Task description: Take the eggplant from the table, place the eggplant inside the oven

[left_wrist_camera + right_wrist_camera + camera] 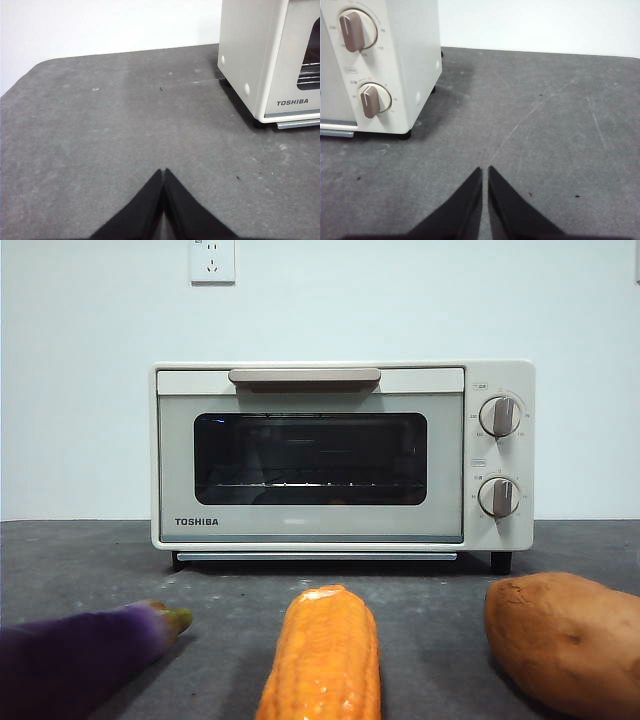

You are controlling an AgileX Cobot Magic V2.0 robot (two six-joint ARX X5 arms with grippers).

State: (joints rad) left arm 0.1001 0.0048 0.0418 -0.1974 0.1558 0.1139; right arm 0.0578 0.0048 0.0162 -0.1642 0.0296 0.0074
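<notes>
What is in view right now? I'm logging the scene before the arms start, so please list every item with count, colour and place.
oven: one, cream-white with dark glass window, door closed, at the back middle of the table
knobs: two, grey, one above the other at the oven's right end
eggplant: one, dark purple with greenish stem, near front at the left, lying on the table
corn cob: one, orange, near front in the middle
sweet potato: one, brown, near front at the right
table: one, dark grey, under everything
wall socket: one, white, on the wall above the oven
left gripper: one, black, jaws shut, above bare table beside the oven
right gripper: one, black, jaws shut, above bare table near the knobs
</notes>
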